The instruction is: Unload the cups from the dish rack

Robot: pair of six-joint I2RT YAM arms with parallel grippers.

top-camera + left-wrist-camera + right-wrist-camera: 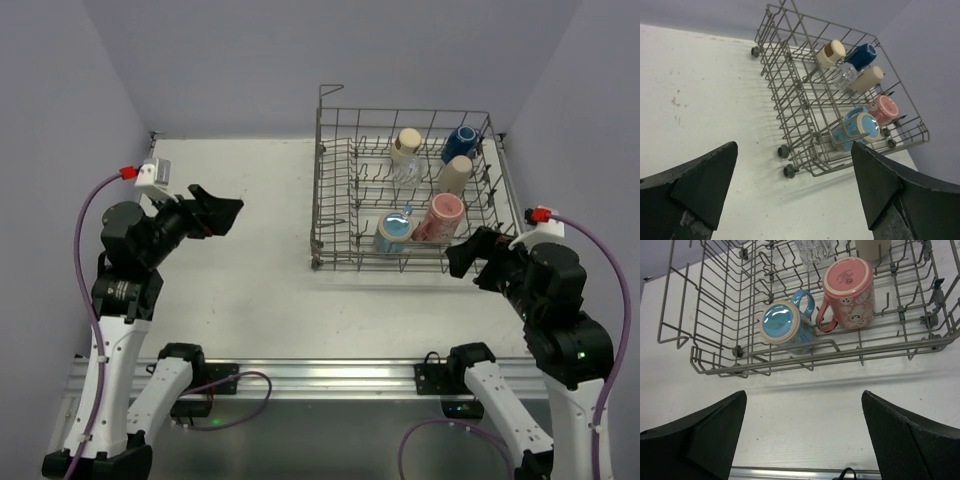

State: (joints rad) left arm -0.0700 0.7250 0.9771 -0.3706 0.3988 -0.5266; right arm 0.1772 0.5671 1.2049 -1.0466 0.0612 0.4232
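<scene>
Cups [455, 172] sit in the dish rack [335, 200] at the far right of the surface [250, 285].
Left tool [215, 212] and right tool [468, 255] are both released, apart from the rack; the light blue mug [393, 232] and pink mug [438, 217] are nearest the right tool.

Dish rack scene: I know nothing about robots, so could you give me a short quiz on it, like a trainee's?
1. How many cups sit in the dish rack?
2. Which lies nearest the jaws of the right arm? A pink mug, B dark blue mug, C clear glass.
3. True or false: those jaws are shut on a cup.
Key: 1 six; 2 A; 3 false, they stand open, empty.
</scene>
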